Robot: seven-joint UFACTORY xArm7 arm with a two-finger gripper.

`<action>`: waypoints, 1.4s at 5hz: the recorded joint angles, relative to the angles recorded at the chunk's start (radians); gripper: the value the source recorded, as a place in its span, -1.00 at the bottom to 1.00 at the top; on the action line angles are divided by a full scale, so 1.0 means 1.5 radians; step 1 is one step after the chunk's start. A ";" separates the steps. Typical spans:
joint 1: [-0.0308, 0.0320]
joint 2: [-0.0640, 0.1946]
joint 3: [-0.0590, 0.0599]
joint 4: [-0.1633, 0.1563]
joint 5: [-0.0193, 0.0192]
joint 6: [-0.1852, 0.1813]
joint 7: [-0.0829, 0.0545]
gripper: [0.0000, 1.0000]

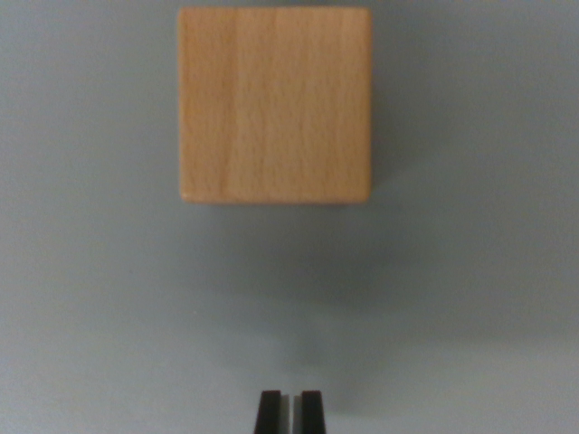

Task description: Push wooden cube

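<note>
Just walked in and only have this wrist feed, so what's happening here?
A robot arm is lining up to push a wooden cube. The cube sits on a plain grey surface in the upper part of the wrist view. The gripper shows at the bottom edge, fingertips nearly together with nothing between them. A clear gap separates it from the cube, so there is no contact yet.

Plain grey-blue counter [81, 298], matte, uniform, fills the whole wrist view. One thing lies directly on it: a light wooden cube [275, 104], upper centre of the view, flat on the surface, square to the view, vertical grain on its visible face, edges slightly blurred. Soft dark shadow on the counter just below the cube's lower edge, fading toward the bottom of the view, a bit stronger toward the wrist view's right. Rest of the visible counter is bare surface. No counter edge in view.
</note>
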 joint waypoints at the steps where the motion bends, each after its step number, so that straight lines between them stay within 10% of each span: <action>1: 0.0000 0.000 0.000 0.000 0.0000 0.000 0.000 -1.00; 7: -0.0012 0.003 -0.002 -0.010 0.0000 -0.014 -0.004 -1.00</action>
